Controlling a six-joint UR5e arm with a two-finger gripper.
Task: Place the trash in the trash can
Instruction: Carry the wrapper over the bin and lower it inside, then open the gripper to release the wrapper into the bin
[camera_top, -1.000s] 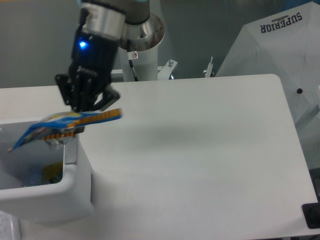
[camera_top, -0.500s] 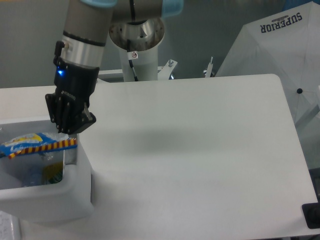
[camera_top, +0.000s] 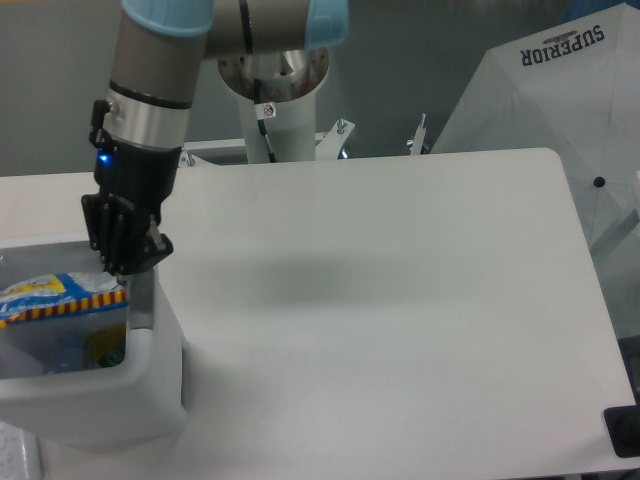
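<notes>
At the table's (camera_top: 400, 300) left edge stood the trash can (camera_top: 150, 385), with the gripper (camera_top: 118, 268) directly above its rim. Jaw state could not be determined. For a clean drop, release should occur well inside the rim. The blue, crinkled snack wrapper (camera_top: 60, 298) lay flat across the opening, partly inside.

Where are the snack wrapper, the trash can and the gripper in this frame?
snack wrapper (camera_top: 60, 296): fixed camera view, on its blue and yellow printed face inside the bin.
trash can (camera_top: 150, 370): fixed camera view, on the thick white rim at its near right corner.
gripper (camera_top: 120, 262): fixed camera view, at the tips of its black jaws.
</notes>
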